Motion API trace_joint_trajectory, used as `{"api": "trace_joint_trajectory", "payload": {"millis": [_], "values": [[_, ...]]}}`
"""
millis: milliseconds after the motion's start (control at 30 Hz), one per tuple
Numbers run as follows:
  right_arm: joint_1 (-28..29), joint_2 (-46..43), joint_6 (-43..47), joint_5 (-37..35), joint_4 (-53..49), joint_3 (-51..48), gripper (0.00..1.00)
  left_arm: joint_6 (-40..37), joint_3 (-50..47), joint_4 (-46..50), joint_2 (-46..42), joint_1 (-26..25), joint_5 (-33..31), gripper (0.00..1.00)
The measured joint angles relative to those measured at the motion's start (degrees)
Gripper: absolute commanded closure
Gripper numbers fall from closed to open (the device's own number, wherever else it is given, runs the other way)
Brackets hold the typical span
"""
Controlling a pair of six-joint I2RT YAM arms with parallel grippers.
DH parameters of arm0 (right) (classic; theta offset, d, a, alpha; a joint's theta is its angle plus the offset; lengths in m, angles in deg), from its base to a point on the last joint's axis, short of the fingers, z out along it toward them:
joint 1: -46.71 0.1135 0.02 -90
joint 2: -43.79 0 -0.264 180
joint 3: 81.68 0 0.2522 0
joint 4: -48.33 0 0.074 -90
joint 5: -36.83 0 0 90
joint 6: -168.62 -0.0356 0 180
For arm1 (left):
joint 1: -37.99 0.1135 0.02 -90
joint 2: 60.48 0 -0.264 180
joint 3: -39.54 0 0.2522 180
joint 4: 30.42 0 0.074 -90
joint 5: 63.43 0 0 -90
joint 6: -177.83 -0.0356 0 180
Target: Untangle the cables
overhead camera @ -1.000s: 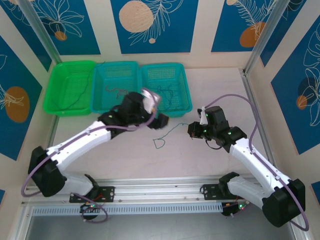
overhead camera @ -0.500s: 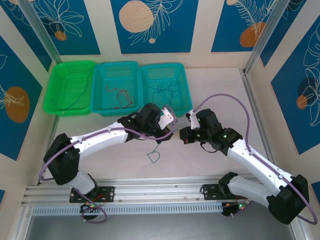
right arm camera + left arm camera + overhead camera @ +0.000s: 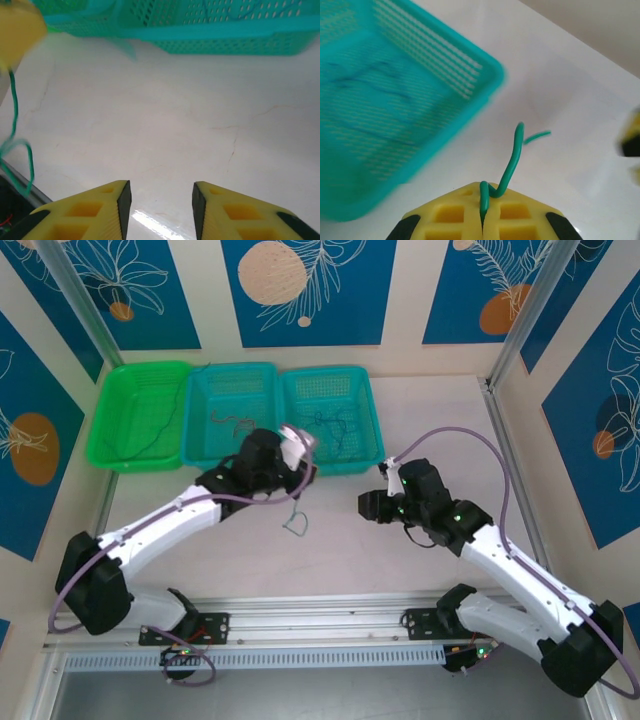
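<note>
Left tool (image 3: 483, 202) pinches the green cable (image 3: 512, 160), hanging over the table (image 3: 430, 410). Right tool (image 3: 159, 200) spread, empty. Behind: green basket (image 3: 110, 405) holds a thin cable (image 3: 165, 425), middle basket (image 3: 230, 368) a reddish cable (image 3: 232, 422), right basket (image 3: 372, 420) a blue cable (image 3: 330, 423).

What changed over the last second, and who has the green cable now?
The left claw closed on the green cable and carried it back-left toward the baskets; the right claw let go and opened. The baskets stayed put.
</note>
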Motion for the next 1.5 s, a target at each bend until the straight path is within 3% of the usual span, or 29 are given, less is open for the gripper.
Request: {"api": "trace_joint_trajectory", "payload": {"millis": [200,233,400,633,667,700,800,833,933,1067,1233,1500], "values": [[-1.5,-6.4,-1.0,-3.4,0.0,-1.8,0.52,1.6,4.8,1.9,-1.5,19.1,-6.0,1.00],[-2.0,-7.0,-1.3,-3.6,-0.1,-2.2,0.47,2.3,6.6,2.6,-0.8,23.1,-6.8,1.00],[-4.2,-7.8,-2.3,-3.8,-1.1,-3.0,0.44,6.1,18.4,5.3,7.8,38.7,-10.1,1.00],[-6.1,-8.6,-2.5,-3.4,-3.9,-2.6,0.43,10.5,33.7,11.4,24.3,50.1,-12.7,1.00],[-6.3,-8.8,-2.5,-3.2,-4.1,-2.6,0.44,10.8,35.4,11.9,26.2,50.6,-12.9,1.00],[-6.5,-9.0,-2.5,-3.0,-4.3,-2.6,0.44,11.0,37.7,13.1,28.4,51.1,-13.2,0.93],[-7.1,-9.5,-2.4,-2.4,-5.9,-1.8,0.43,10.5,45.4,16.9,34.1,51.3,-13.9,0.53],[-7.2,-9.7,-2.5,-2.4,-6.4,-1.5,0.43,10.4,48.1,18.0,35.7,51.3,-14.1,0.44],[-7.5,-10.5,-2.5,-2.4,-7.1,-1.3,0.40,10.9,50.8,19.1,36.9,51.3,-13.8,0.32],[-8.1,-11.1,-2.7,-2.3,-6.9,-1.3,0.39,13.0,48.0,17.9,33.7,50.9,-12.3,0.30],[-9.6,-10.2,-3.3,-2.3,-5.9,-1.5,0.38,16.4,35.3,13.6,20.9,47.7,-9.7,0.31],[-16.7,-9.5,-4.2,-4.9,-5.0,-2.3,0.15,20.4,10.6,1.0,-6.1,31.7,-8.3,0.31]]}}
